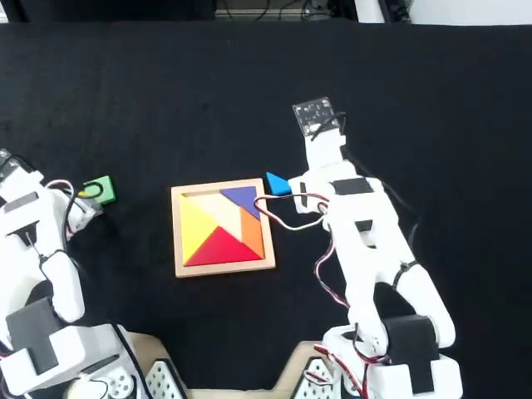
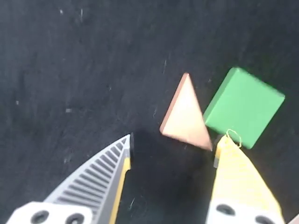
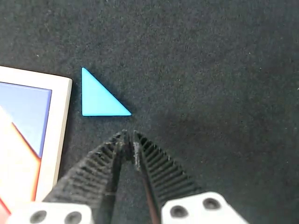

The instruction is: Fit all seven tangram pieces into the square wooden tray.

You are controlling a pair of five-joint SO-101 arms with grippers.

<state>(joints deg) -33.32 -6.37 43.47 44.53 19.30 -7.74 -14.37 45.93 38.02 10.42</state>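
Observation:
The square wooden tray (image 1: 177,237) lies mid-table holding yellow, red, orange and dark blue pieces. A light blue triangle (image 1: 277,184) lies on the cloth just off the tray's upper right corner. In the right wrist view my right gripper (image 3: 127,141) is shut and empty, its tips a short way from that light blue triangle (image 3: 99,99), with the tray's rim (image 3: 60,126) beside it. My left gripper (image 2: 173,145) is open over a pale pink triangle (image 2: 187,115), which touches a green square (image 2: 243,107). One finger (image 2: 229,163) sits at the square's edge. The green square (image 1: 100,189) is at the far left.
The table is covered in black cloth, with open cloth behind the tray and in front of it. The right arm (image 1: 366,249) stands right of the tray, and its red and white cables (image 1: 287,218) hang over the tray's right edge. The left arm (image 1: 41,249) fills the left front corner.

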